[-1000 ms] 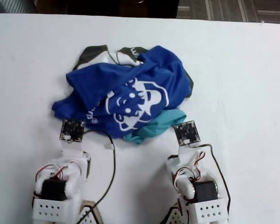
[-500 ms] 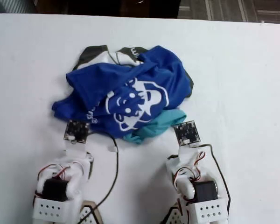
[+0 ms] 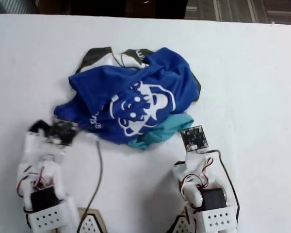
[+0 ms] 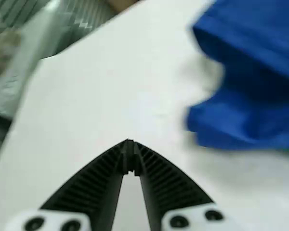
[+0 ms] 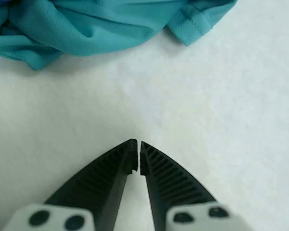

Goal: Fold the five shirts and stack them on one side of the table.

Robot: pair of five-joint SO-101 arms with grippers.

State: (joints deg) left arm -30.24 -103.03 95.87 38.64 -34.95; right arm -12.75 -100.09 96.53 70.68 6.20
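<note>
Shirts (image 3: 131,97) heaped, left hand (image 4: 130,145) clenched — seemingly angled beside them, right hand (image 5: 138,144) clenched

A heap of shirts (image 3: 131,97) is blocking the middle of the desk (image 3: 252,97), while wide bare desk is lying open to its left, right and far side. Your right hand (image 5: 138,156) is facing bare desk just short of the teal shirt (image 5: 86,24). Your left hand (image 4: 130,154) is pointing over open desk beside the blue shirt (image 4: 250,82). A cable (image 3: 98,165) is trailing across the near desk.
</note>
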